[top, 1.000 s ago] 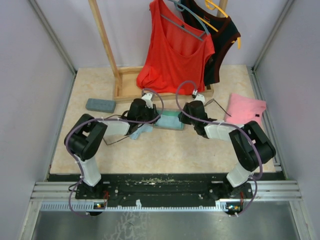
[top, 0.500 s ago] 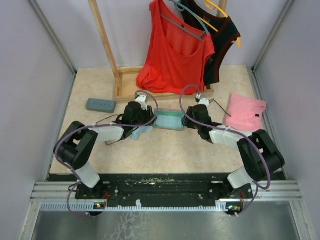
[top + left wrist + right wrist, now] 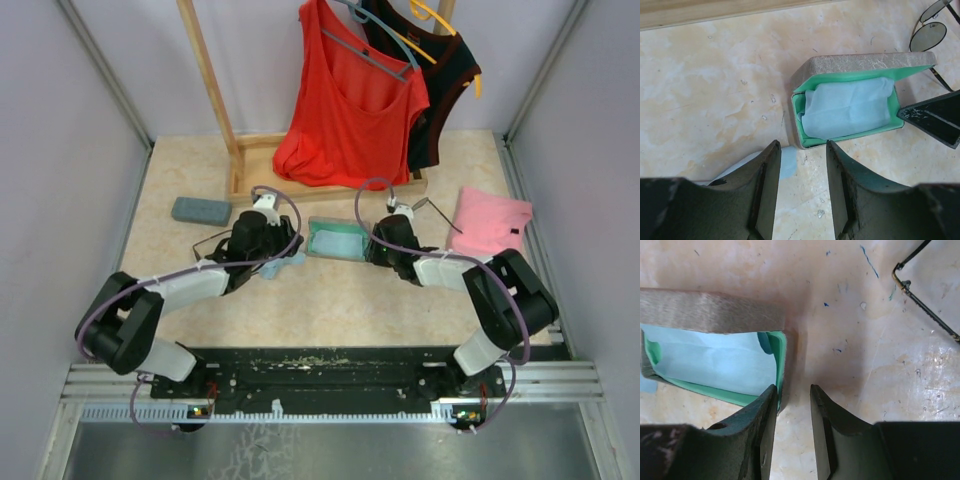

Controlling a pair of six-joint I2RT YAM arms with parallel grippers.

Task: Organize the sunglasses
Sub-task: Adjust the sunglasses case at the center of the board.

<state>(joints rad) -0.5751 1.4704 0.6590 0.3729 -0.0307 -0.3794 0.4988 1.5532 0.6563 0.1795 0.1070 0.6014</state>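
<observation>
An open grey case (image 3: pixel 333 240) with a green lining lies mid-table, a light blue cloth (image 3: pixel 847 112) inside it. My left gripper (image 3: pixel 283 246) stands open just off its left end, nothing between the fingers (image 3: pixel 802 145). At the right end my right gripper (image 3: pixel 372 246) is open, its left finger beside the case's end wall (image 3: pixel 792 388). One pair of sunglasses (image 3: pixel 437 212) lies right of the case, its lens (image 3: pixel 930 35) and arm (image 3: pixel 925 310) showing. Another pair of sunglasses (image 3: pixel 212 243) lies by my left arm.
A closed grey case (image 3: pixel 200 210) sits at the left. A second light blue cloth (image 3: pixel 285 263) lies under my left gripper. A pink cloth (image 3: pixel 490 220) is at the right. Behind stand a wooden rack base (image 3: pixel 250 178), a red top (image 3: pixel 350 100) and a black top (image 3: pixel 440 80).
Both grippers have opened wider; my left arm has risen and my right arm has sunk low, both stretched out beside the case's ends. The case stays open on the table.
</observation>
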